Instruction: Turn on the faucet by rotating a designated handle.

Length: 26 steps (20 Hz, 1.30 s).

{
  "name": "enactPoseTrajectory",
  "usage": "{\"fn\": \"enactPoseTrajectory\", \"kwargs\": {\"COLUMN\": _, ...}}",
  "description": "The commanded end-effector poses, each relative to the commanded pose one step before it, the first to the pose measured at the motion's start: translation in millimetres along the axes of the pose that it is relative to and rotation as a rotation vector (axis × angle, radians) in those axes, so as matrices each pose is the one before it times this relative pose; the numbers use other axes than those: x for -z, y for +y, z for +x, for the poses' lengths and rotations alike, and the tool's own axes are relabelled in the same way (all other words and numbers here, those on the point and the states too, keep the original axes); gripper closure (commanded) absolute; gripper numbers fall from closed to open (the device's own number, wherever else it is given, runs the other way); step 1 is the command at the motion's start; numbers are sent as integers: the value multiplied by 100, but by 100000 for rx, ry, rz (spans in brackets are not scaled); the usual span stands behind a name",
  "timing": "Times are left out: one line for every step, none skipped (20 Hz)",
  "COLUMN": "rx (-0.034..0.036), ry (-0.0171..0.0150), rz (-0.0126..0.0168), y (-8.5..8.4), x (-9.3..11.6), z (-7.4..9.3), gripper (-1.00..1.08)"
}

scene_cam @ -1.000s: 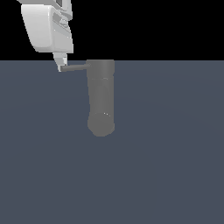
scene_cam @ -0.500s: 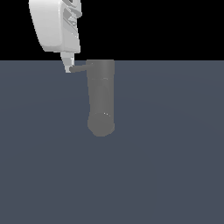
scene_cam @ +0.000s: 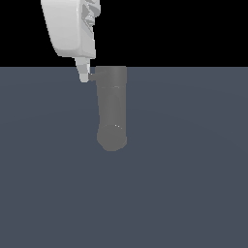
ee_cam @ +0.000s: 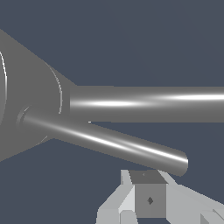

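Gripper (scene_cam: pixel 85 76) is hanging at the upper end of the faucet (scene_cam: pixel 112 107), on the exterior view's left of the column, with its white body rising out of frame above. One pale finger (scene_cam: pixel 84 71) is showing below the body, its tip sitting just below the column's top edge. Whether the fingers are spread or pressed together cannot be told from either view; nothing is seen clamped between them.

Just beside the fingertip, the handle (scene_cam: pixel 91 76) is showing as a short dark stub between the finger and the column; it is appearing to touch the finger, though actual contact is not resolvable. In the wrist view the gripper (ee_cam: pixel 148 199) is sitting just beside the free end of a glossy grey bar (ee_cam: pixel 109 144); a second bar (ee_cam: pixel 148 104) is lying beyond it.

Farther from the gripper, the column is running down to its rounded end on the dark grey-blue floor (scene_cam: pixel 193 184).
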State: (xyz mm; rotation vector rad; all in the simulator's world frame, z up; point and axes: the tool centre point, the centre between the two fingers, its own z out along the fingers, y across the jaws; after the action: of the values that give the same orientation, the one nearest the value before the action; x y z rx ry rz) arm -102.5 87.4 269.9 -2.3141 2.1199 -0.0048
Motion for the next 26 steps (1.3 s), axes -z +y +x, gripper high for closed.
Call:
{"fn": "enactPoseTrajectory", "kwargs": {"rx": -253, "ry": 167, "rz": -33, "y": 48, "x": 7, "z": 752, "gripper": 108}}
{"fn": "enactPoseTrajectory", "kwargs": {"rx": -94, "ry": -11, "rz": -26, "y": -6, "x": 1, "z": 648, "gripper": 108}}
{"fn": "enactPoseTrajectory", "kwargs": {"rx": -94, "ry": -11, "rz": -25, "y": -6, "x": 1, "z": 647, "gripper": 108}}
{"fn": "enactPoseTrajectory", "kwargs": {"rx": -94, "ry": -11, "rz": -25, "y": -7, "x": 1, "z": 647, "gripper": 108}}
{"fn": "enactPoseTrajectory", "kwargs": {"rx": -94, "ry": -11, "rz": -25, "y": -7, "x": 1, "z": 645, "gripper": 108}}
{"fn": "enactPoseTrajectory", "kwargs": {"rx": -115, "ry": -13, "rz": -31, "y": -9, "x": -1, "z": 654, "gripper": 108}}
{"fn": "enactPoseTrajectory", "kwargs": {"rx": -94, "ry": -10, "rz": -25, "y": -8, "x": 1, "z": 642, "gripper": 108}}
{"fn": "enactPoseTrajectory", "kwargs": {"rx": -94, "ry": -10, "rz": -25, "y": -8, "x": 1, "z": 639, "gripper": 108}}
{"fn": "enactPoseTrajectory", "kwargs": {"rx": -94, "ry": -10, "rz": -25, "y": -9, "x": 1, "z": 636, "gripper": 108}}
{"fn": "enactPoseTrajectory", "kwargs": {"rx": -94, "ry": -9, "rz": -24, "y": -9, "x": 1, "z": 632, "gripper": 108}}
{"fn": "enactPoseTrajectory", "kwargs": {"rx": -94, "ry": -9, "rz": -24, "y": -10, "x": 1, "z": 628, "gripper": 108}}
{"fn": "enactPoseTrajectory", "kwargs": {"rx": -94, "ry": -9, "rz": -24, "y": -10, "x": 1, "z": 624, "gripper": 108}}
{"fn": "enactPoseTrajectory", "kwargs": {"rx": -94, "ry": -9, "rz": -24, "y": -11, "x": 1, "z": 619, "gripper": 108}}
{"fn": "enactPoseTrajectory", "kwargs": {"rx": -94, "ry": -9, "rz": -24, "y": -12, "x": 1, "z": 613, "gripper": 108}}
{"fn": "enactPoseTrajectory", "kwargs": {"rx": -94, "ry": -9, "rz": -24, "y": -12, "x": 1, "z": 607, "gripper": 108}}
{"fn": "enactPoseTrajectory", "kwargs": {"rx": -67, "ry": -6, "rz": -17, "y": -13, "x": 4, "z": 586, "gripper": 108}}
{"fn": "enactPoseTrajectory", "kwargs": {"rx": -94, "ry": -9, "rz": -23, "y": -15, "x": 1, "z": 592, "gripper": 108}}
{"fn": "enactPoseTrajectory", "kwargs": {"rx": -94, "ry": -10, "rz": -23, "y": -18, "x": 1, "z": 582, "gripper": 108}}
{"fn": "enactPoseTrajectory", "kwargs": {"rx": 0, "ry": 0, "rz": 0, "y": 0, "x": 0, "z": 0, "gripper": 108}}
{"fn": "enactPoseTrajectory", "kwargs": {"rx": 5081, "ry": -65, "rz": -68, "y": -24, "x": -35, "z": -3046, "gripper": 108}}
{"fn": "enactPoseTrajectory", "kwargs": {"rx": -138, "ry": 6, "rz": 5, "y": -197, "x": 2, "z": 259, "gripper": 108}}
{"fn": "enactPoseTrajectory", "kwargs": {"rx": -119, "ry": 5, "rz": 4, "y": -196, "x": 1, "z": 249, "gripper": 108}}
{"fn": "enactPoseTrajectory", "kwargs": {"rx": -138, "ry": 5, "rz": 5, "y": -193, "x": 2, "z": 255, "gripper": 108}}
{"fn": "enactPoseTrajectory", "kwargs": {"rx": -138, "ry": 5, "rz": 5, "y": -190, "x": 2, "z": 253, "gripper": 108}}
{"fn": "enactPoseTrajectory", "kwargs": {"rx": -119, "ry": 4, "rz": 4, "y": -190, "x": 1, "z": 242, "gripper": 108}}
{"fn": "enactPoseTrajectory", "kwargs": {"rx": -119, "ry": 4, "rz": 4, "y": -187, "x": 1, "z": 240, "gripper": 108}}
